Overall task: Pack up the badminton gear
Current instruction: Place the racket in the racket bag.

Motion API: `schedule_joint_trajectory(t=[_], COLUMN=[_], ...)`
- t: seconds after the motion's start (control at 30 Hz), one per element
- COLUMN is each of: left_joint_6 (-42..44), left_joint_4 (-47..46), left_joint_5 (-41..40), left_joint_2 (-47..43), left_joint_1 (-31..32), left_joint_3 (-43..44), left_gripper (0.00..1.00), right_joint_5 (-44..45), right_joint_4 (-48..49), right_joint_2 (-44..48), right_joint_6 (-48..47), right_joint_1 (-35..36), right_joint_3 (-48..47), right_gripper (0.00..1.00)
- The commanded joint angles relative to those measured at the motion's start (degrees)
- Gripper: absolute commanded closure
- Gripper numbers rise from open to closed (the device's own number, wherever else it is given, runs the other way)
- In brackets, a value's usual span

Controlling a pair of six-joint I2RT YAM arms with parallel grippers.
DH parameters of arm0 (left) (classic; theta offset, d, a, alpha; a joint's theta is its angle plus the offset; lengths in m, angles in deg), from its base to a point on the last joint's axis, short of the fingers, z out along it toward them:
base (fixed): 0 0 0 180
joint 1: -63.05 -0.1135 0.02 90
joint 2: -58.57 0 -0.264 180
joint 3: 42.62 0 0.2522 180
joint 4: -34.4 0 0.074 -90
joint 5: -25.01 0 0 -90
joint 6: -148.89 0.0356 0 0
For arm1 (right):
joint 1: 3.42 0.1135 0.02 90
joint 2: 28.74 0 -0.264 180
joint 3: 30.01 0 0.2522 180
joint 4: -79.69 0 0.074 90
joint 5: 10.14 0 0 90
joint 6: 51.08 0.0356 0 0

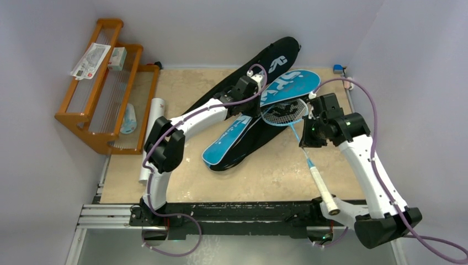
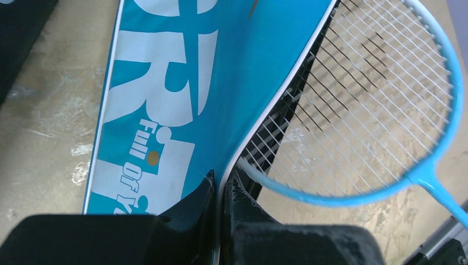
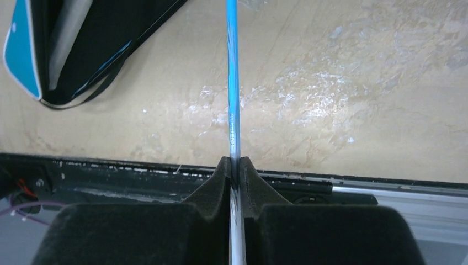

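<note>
The blue "SPORT" cover [image 1: 249, 124] lies open on the table, over the black cover [image 1: 264, 63]. My left gripper [image 1: 258, 93] is shut on the blue cover's white-piped edge [image 2: 259, 124], fingertips [image 2: 237, 190] pinching it. The light-blue racket's head [image 1: 284, 112] sits at the cover's opening; it also shows in the left wrist view [image 2: 386, 105]. My right gripper [image 1: 303, 138] is shut on the racket's thin blue shaft [image 3: 233, 94], holding it above the table. The white grip [image 1: 324, 193] points at the near edge. A white tube [image 1: 153, 135] lies by the rack.
The orange wooden rack [image 1: 102, 83] stands at the far left with packets on top. The blue cover's narrow end [image 3: 25, 52] shows at the upper left of the right wrist view. The black base rail [image 1: 237, 212] runs along the near edge. Walls close in on both sides.
</note>
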Motion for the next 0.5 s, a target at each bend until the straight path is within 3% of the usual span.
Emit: schedule_joint_trajectory(t=[0.0,0.27,0.47], left_joint_6=[-2.59,-4.89,-7.92], left_joint_4=[-2.41,-5.43,-7.77], left_joint_5=[5.50,15.68,24.51], left_joint_2=[-5.12,-8.12,-10.92], left_joint_1=[-0.38,-0.34,-0.29], left_joint_3=[-0.21,-5.33,-11.37], left_gripper=[1.00,1.00,1.00], right_joint_5=[3.37,-6.32,-6.16], right_joint_4=[9.54,33.76,50.20], right_joint_2=[-0.93,-3.42,-7.62], right_joint_6=[5.21,19.62,29.02], right_joint_1=[0.22,0.25,0.28], right_joint_3=[6.37,19.04,24.28], right_gripper=[1.00,1.00,1.00])
